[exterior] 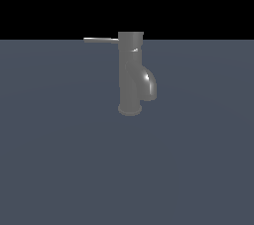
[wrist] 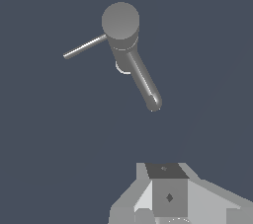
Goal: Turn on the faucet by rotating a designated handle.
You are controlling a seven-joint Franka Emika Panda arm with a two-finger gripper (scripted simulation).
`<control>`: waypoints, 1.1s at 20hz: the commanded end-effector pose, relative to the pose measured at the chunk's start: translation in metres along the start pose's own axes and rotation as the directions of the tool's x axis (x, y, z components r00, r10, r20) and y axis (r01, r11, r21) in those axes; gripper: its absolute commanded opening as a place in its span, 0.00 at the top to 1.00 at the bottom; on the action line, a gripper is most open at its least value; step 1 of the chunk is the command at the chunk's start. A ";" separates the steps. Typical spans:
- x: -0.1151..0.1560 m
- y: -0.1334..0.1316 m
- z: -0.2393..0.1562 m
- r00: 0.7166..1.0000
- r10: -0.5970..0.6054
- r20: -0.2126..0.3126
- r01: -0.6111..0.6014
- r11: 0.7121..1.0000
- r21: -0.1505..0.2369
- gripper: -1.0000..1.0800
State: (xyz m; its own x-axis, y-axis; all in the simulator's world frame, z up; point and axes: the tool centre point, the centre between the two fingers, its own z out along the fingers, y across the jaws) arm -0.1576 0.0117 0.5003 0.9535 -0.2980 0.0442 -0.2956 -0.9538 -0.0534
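Faucet upright mid-worktop, handle sticking out level toward the exterior view's left, untouched. Gripper well apart from both, holding nothing; fingers out of sight, so apart or together cannot tell. Approach, contact and rotation all seemingly left to do.

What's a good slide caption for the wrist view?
Wrist camera looks down on the faucet, its thin handle untouched, gripper apart.
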 end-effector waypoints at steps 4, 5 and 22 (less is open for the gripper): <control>0.030 -0.018 0.015 0.992 0.128 0.016 -0.128 0.992 0.011 1.00; 0.035 -0.021 0.018 0.988 0.151 0.019 -0.151 0.988 0.012 1.00; 0.116 -0.081 0.089 0.849 0.526 0.049 -0.526 0.850 -0.011 1.00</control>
State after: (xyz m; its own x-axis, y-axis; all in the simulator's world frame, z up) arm -0.0260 0.0537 0.4276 0.6845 -0.7281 -0.0365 -0.7287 -0.6821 -0.0612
